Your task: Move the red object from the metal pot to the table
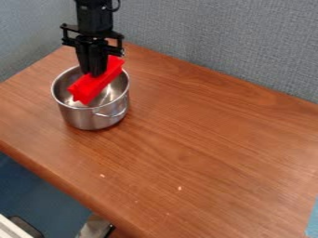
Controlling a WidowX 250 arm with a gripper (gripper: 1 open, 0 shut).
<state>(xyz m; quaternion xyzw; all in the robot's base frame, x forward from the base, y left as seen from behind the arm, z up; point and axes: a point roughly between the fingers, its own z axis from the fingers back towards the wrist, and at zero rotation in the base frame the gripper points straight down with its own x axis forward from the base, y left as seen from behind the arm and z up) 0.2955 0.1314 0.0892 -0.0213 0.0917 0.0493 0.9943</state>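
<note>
The red object (95,82) is a bright red oblong block held tilted at the mouth of the metal pot (89,110), its upper end over the pot's far rim. My black gripper (95,69) points down into the pot from above and is shut on the red object's upper part. The shiny round pot stands on the brown wooden table (199,139) near its back left corner. The fingertips are partly hidden behind the block.
A grey-blue wall (236,37) runs close behind the table. The table's front edge (74,195) drops off to a blue floor. Wide wooden surface stretches to the right of and in front of the pot.
</note>
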